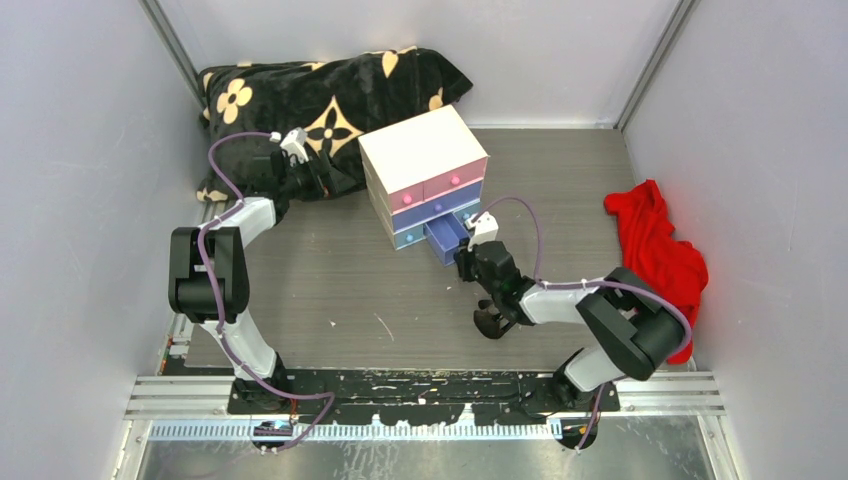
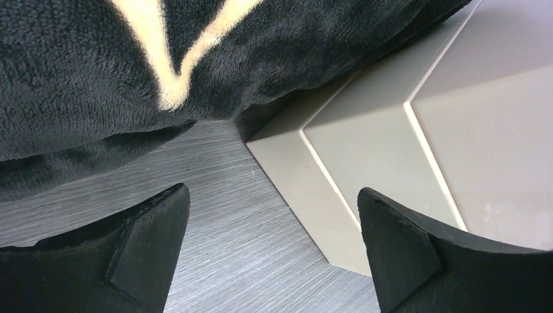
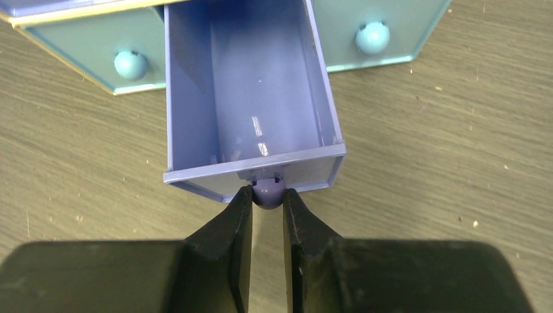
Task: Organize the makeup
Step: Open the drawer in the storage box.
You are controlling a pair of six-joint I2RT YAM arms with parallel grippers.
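Note:
No makeup shows clearly in any view. A dark round shape (image 1: 490, 322) lies under my right arm, and I cannot tell what it is. The cream box (image 1: 420, 150) stands mid-table, with one purple-blue drawer (image 3: 254, 166) pulled out and nothing inside it. My right gripper (image 3: 267, 195) is shut on that drawer's round knob (image 3: 267, 190); from above, the right gripper (image 1: 465, 262) sits just in front of the open drawer (image 1: 445, 238). My left gripper (image 2: 274, 215) hangs open and holds nothing, low over the table between the box's back corner (image 2: 391, 130) and the black blanket (image 2: 98, 65).
A black blanket with cream flower patterns (image 1: 320, 90) is heaped at the back left against the wall. A red cloth (image 1: 655, 245) lies at the right edge. Two teal drawers (image 3: 130, 64) (image 3: 373, 38) stay closed on either side of the open one.

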